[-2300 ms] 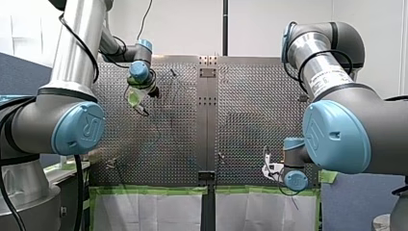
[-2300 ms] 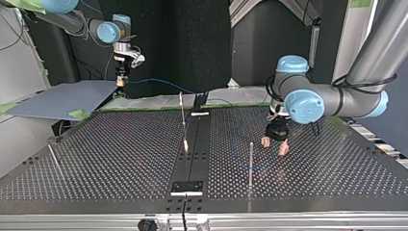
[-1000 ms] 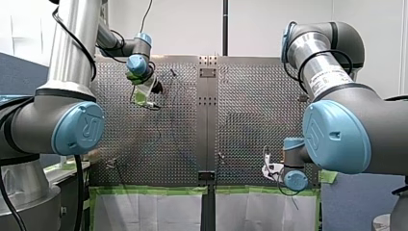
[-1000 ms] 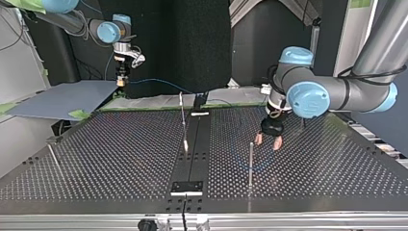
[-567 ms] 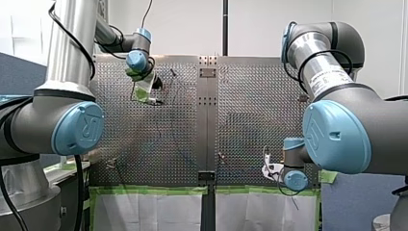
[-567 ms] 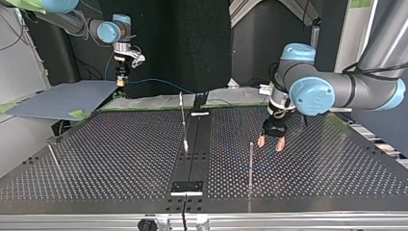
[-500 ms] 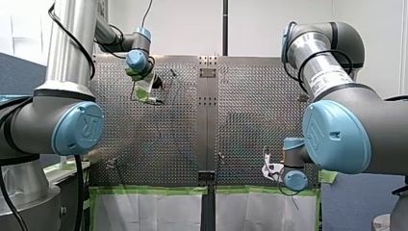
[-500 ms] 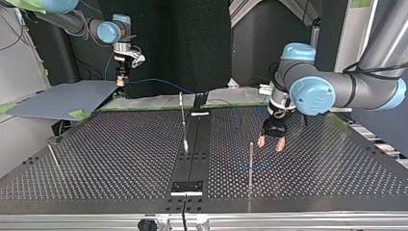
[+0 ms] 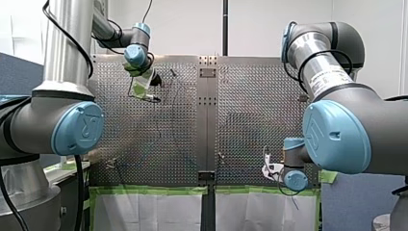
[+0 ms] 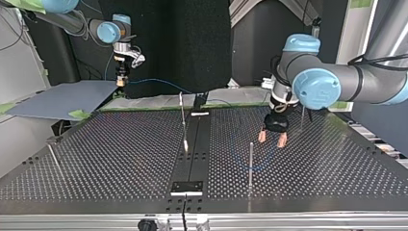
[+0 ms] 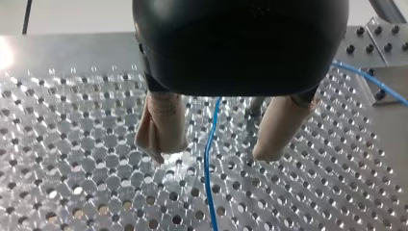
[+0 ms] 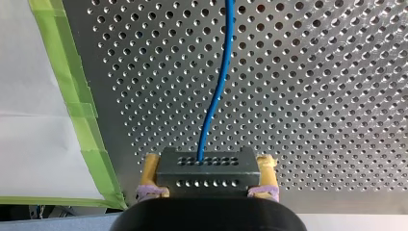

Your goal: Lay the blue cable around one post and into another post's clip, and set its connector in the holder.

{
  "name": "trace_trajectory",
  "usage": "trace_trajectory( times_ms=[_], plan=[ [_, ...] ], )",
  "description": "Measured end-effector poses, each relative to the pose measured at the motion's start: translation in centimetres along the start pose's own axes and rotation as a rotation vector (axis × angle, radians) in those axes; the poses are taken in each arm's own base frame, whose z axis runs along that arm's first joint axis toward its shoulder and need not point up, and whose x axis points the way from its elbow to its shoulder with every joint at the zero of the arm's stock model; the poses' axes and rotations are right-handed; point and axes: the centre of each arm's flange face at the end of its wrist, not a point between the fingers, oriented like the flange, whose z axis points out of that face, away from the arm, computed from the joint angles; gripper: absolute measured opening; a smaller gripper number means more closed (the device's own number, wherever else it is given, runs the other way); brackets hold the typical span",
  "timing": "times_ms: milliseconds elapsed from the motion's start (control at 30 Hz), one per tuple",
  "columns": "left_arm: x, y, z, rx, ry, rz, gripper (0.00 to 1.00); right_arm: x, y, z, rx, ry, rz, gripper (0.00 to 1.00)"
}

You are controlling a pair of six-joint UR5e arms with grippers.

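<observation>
The blue cable [image 12: 219, 86] leaves a dark grey connector block [image 12: 207, 174], and my right gripper [image 12: 209, 164] is shut on that block with its yellow pads. In the top view this gripper [image 10: 121, 81] hangs beyond the table's far left corner, and the cable [image 10: 159, 82] sags toward the table from it. The cable [image 10: 240, 159] curves on the plate around an upright post [image 10: 250, 161]. My left gripper [image 10: 272, 138] hovers open just behind that post. Its beige fingers [image 11: 161, 127] straddle the cable [image 11: 208, 163] without touching it.
A second post [image 10: 183, 118] stands near the table's middle strip, a thin one [image 10: 54, 156] at the top view's left, and another [image 10: 302, 118] beside my left arm. A black holder [image 10: 187, 186] sits on the near edge. Green tape [image 12: 72, 86] lines the plate's border.
My left gripper has lifted away from the post, staying open. My right arm has held still with the connector.
</observation>
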Motion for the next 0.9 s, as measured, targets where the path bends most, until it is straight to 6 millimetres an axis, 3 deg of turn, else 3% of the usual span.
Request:
trace_trajectory(
  times_ms=[300,900],
  plan=[
    [0.3,-0.1,-2.6,0.057,0.012,0.005,1.00,0.0,0.0,0.0,-0.001,-0.001,0.000,0.00],
    [1.4,2.3,-9.8,-0.002,-0.062,0.164,1.00,-0.2,-0.1,-0.3,0.000,-0.021,0.004,0.00]
  ],
)
